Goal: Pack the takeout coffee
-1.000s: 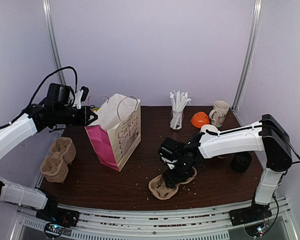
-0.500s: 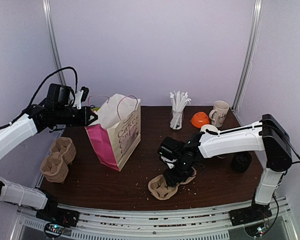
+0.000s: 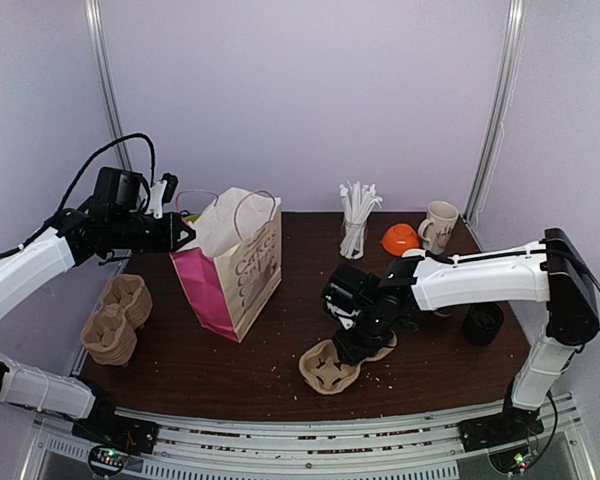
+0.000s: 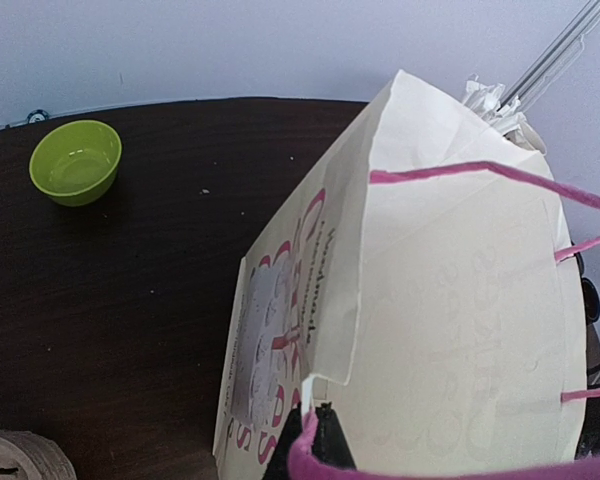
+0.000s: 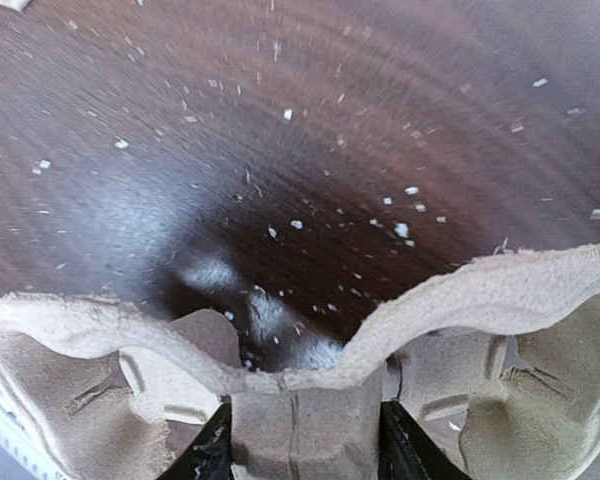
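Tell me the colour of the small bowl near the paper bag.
Lime green bowl; the left wrist view shows it best.

My table (image 3: 280, 340) is dark brown wood, dusted all over with pale crumbs (image 5: 403, 230). At its left edge I see a stack of pulp carriers (image 3: 115, 318). A pink-and-cream paper bag (image 3: 242, 270) stands upright left of centre, and a green bowl (image 4: 76, 161) sits behind it near the back edge. A single cup carrier (image 3: 328, 368) is at the front middle; I can't tell if it rests flat. Along the back right stand a jar of white straws (image 3: 353, 238), an orange bowl (image 3: 400, 239) and a cream mug (image 3: 440, 226). A small dark cup (image 3: 483, 322) sits near the right edge.
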Robot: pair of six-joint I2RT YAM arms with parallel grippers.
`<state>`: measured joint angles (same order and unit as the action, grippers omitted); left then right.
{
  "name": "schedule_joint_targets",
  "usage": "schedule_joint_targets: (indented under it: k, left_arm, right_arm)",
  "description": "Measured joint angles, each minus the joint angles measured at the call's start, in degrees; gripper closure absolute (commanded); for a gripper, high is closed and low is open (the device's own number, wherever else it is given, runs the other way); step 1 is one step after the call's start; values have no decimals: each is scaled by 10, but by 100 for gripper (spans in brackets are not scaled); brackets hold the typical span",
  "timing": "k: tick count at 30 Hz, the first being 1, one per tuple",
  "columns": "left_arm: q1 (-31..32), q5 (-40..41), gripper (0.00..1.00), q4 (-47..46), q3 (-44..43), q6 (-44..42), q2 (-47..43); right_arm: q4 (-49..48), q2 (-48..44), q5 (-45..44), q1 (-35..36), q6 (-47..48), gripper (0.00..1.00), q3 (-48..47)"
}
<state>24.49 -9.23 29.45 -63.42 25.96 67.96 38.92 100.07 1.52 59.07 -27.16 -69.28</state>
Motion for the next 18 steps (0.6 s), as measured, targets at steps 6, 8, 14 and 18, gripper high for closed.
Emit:
schedule_joint_targets:
  k: [6, 8, 14, 18]
  left_arm:
    - [0, 0, 100, -1, 0, -7, 2]
    - [0, 0, 100, -4, 0, -12, 5]
    - [24, 1, 100, -6, -8, -23, 12]
    - [67, 3, 100, 3, -30, -25, 28]
  right_arm:
    - [40, -53, -36, 0, 0, 55, -28]
    - [61, -70, -56, 0, 0, 55, -48]
    - [136, -104, -124, -5, 8, 55, -166]
    - [194, -107, -180, -13, 22, 54, -277]
